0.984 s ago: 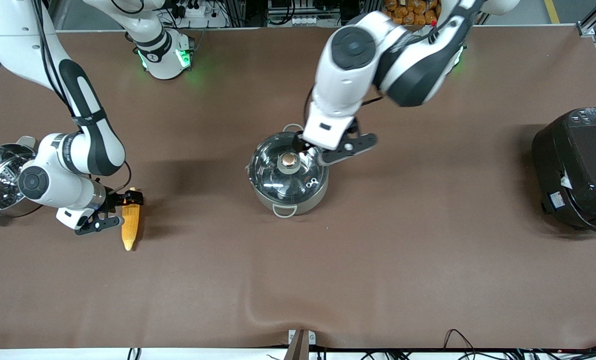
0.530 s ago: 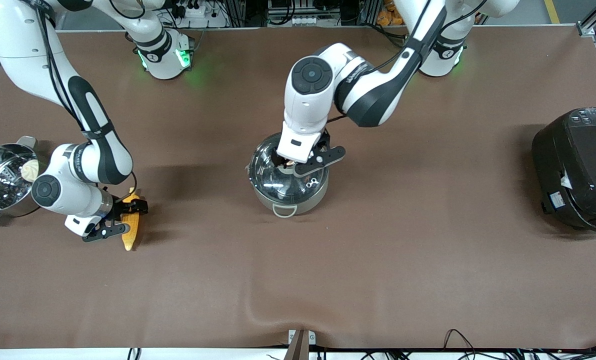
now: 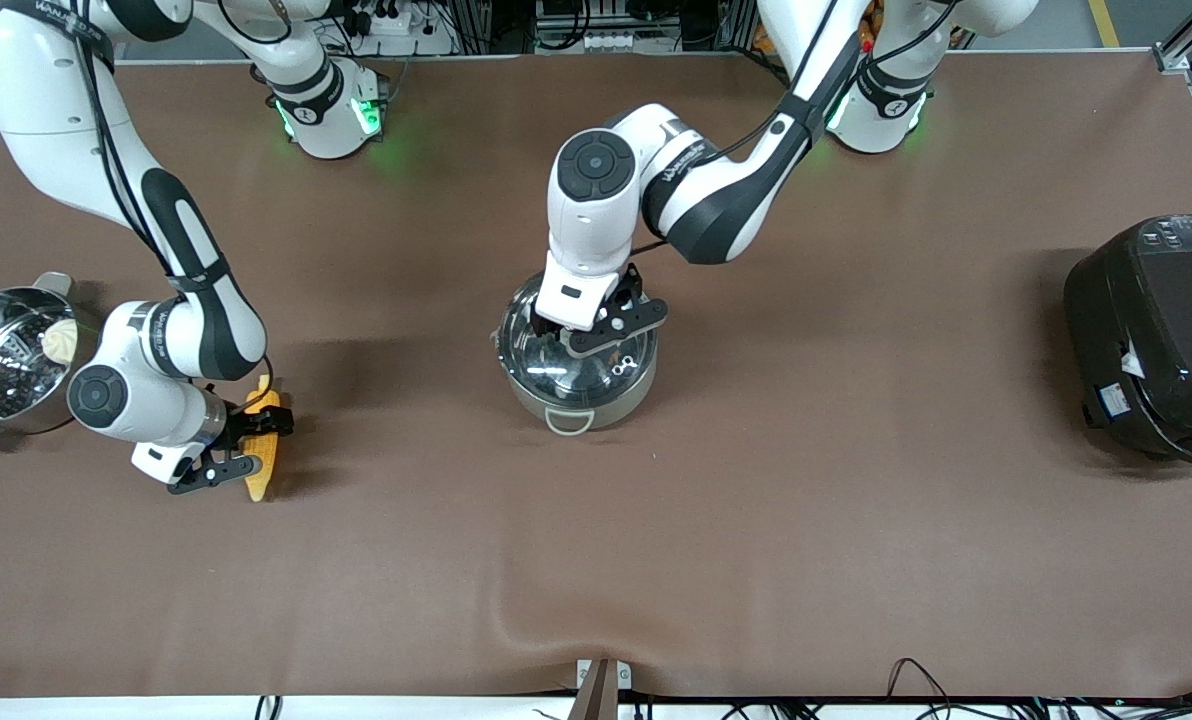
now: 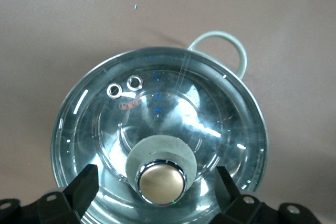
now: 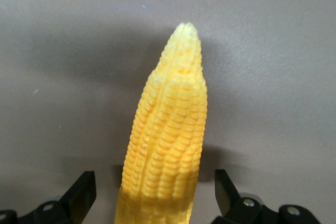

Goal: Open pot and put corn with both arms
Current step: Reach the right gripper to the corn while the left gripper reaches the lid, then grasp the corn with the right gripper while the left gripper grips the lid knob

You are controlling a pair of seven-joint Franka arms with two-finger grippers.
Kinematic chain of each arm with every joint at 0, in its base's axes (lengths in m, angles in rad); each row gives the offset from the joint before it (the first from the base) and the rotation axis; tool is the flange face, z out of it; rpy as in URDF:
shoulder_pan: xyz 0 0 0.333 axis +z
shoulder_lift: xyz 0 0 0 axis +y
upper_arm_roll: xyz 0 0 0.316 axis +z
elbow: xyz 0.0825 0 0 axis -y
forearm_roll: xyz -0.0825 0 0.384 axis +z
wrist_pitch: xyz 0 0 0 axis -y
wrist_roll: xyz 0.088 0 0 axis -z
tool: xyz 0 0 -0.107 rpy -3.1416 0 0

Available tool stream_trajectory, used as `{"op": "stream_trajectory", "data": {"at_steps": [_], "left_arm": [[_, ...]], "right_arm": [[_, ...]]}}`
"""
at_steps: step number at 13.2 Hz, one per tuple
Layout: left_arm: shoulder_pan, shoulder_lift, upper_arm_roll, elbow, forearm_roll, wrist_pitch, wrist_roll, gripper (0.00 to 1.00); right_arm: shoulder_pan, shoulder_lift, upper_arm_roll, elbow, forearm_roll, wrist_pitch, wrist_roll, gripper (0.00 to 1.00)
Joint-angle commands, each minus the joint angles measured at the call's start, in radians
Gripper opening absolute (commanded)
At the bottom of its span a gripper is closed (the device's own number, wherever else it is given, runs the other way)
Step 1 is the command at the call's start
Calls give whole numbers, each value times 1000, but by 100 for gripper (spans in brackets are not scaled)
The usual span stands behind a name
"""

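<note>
Over the pot (image 3: 576, 372) at mid-desk, the left pincer (image 4: 157, 184) has dropped, jaws wide around the lid knob (image 4: 161, 182). Right pincer (image 5: 152, 192), also wide, now straddles the corn (image 3: 262, 455) lying near the right arm's end. Both grasps look imminent.

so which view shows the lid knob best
The left wrist view: the knob sits unobstructed between the open left pincer's fingers. In the front view that pincer hides it; the right wrist view shows only corn.
</note>
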Motion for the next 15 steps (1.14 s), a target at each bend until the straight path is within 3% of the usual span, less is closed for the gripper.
{"op": "stream_trajectory", "data": {"at_steps": [1,2,3,11,15], "left_arm": [[-16,27,18,30,-4,3,-15,92],[-16,30,19,29,-3,3,-15,88],[-16,30,18,29,-3,2,-15,87],[-19,45,18,27,-4,3,-13,84],[-25,48,18,27,-3,5,-13,84]], "right_arm": [[-12,14,9,27,-19,-29,-9,86],[-12,13,9,27,-19,-34,-12,40],[-14,13,9,27,-19,-34,-32,3],[-9,5,9,29,-19,-45,-52,0],[0,-30,15,53,-5,-161,-42,0]]}}
